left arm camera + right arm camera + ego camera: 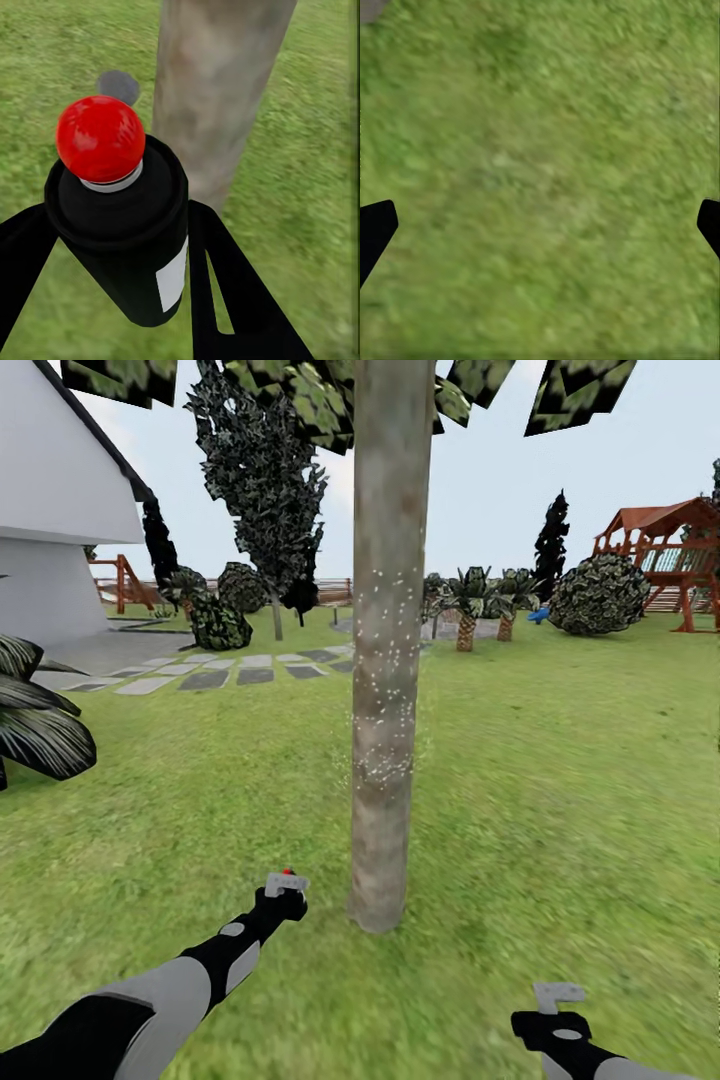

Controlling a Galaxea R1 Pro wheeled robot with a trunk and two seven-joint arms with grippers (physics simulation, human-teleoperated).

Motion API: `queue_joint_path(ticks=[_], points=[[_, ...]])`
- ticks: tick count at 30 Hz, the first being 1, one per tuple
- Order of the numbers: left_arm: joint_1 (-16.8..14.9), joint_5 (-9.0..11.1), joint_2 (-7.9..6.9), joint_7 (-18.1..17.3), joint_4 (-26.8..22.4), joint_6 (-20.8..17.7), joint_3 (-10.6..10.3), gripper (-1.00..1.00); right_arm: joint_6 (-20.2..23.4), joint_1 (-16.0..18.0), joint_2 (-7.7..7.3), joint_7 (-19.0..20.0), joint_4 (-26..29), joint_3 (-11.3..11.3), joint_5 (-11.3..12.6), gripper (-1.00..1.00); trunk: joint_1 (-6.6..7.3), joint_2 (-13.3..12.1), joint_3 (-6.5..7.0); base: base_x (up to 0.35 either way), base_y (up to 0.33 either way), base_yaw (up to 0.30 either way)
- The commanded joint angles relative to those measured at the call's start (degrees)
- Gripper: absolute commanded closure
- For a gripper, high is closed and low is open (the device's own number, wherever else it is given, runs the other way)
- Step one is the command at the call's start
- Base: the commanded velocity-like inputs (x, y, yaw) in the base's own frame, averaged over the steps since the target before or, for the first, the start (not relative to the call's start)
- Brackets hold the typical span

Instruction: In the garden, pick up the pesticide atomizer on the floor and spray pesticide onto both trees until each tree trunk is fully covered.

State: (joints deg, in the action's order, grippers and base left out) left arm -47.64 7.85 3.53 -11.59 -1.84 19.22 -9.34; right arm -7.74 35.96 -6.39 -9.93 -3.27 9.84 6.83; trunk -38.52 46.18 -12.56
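A thick grey-brown tree trunk rises from the grass right ahead, with white specks scattered over its middle part. My left gripper is shut on the pesticide atomizer, a black bottle with a red top and a white label. It is held just left of the trunk's base, and the trunk stands close behind the bottle in the left wrist view. My right gripper hangs open over bare grass at the lower right, its dark fingertips wide apart.
A white house and stepping stones lie to the left. A palm-like plant is near the left edge. Bushes, low palms and a wooden playset stand far back. Open lawn spreads right of the trunk.
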Motion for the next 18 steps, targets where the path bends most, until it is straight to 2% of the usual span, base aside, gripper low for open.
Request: queue_joint_path(ticks=[1,5,18], points=[[0.0,-0.1,0.04,0.2,0.0,0.0,0.0,1.00,0.0,0.0,0.07,0.0,0.0,0.0,0.0,-1.00,0.00,0.0,0.02,0.000,0.000,-0.053],[0.0,-0.1,0.07,0.3,0.0,0.0,0.0,1.00,0.0,0.0,0.14,-0.1,0.0,0.0,0.0,-1.00,0.00,0.0,0.04,0.000,0.000,-0.151],[0.0,-0.1,0.06,0.3,0.0,0.0,0.0,1.00,0.1,0.0,0.15,-0.1,0.0,0.0,0.0,-1.00,0.00,0.0,0.05,0.000,0.000,-0.293]])
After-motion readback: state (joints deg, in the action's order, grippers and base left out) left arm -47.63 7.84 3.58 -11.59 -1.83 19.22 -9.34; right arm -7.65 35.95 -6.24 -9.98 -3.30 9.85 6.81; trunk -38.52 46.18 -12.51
